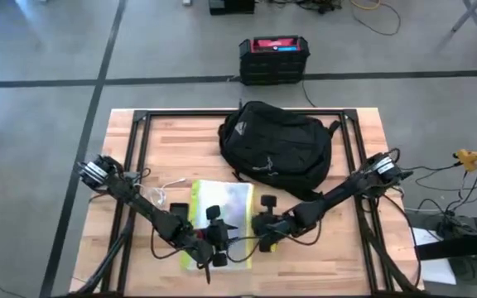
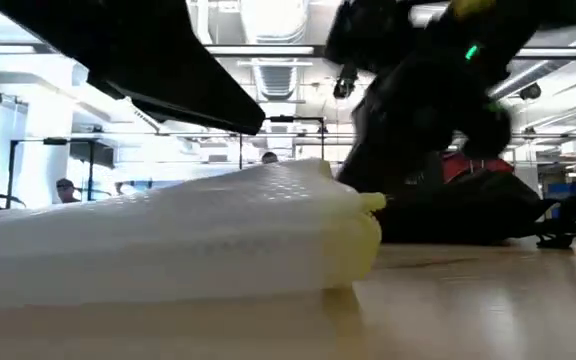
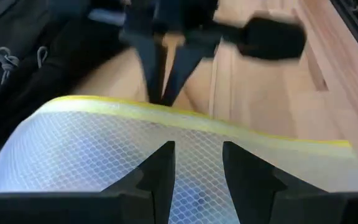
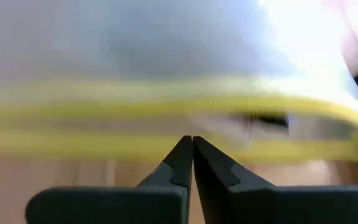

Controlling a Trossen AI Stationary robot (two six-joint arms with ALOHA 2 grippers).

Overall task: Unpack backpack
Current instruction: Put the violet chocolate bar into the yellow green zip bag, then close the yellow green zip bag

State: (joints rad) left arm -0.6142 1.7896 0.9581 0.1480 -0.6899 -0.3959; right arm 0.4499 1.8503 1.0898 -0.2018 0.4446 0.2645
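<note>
Already you have the white mesh pouch (image 1: 222,207) out on the table in front of the backpack (image 1: 276,147), left gripper (image 3: 197,165) parted above it, right gripper (image 4: 192,149) clenched empty at its yellow edge, likely to reposition it.

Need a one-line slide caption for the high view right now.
Both grippers, left and right, meet at a mesh pouch lying beside the backpack.

Table (image 1: 122,132): pale wooden top with a black frame, standing on a grey floor.
Backpack (image 1: 276,149): black, lying at the far middle of the table.
Pouch (image 1: 222,203): white mesh with a yellow edge, flat on the near middle, just in front of the backpack.
</note>
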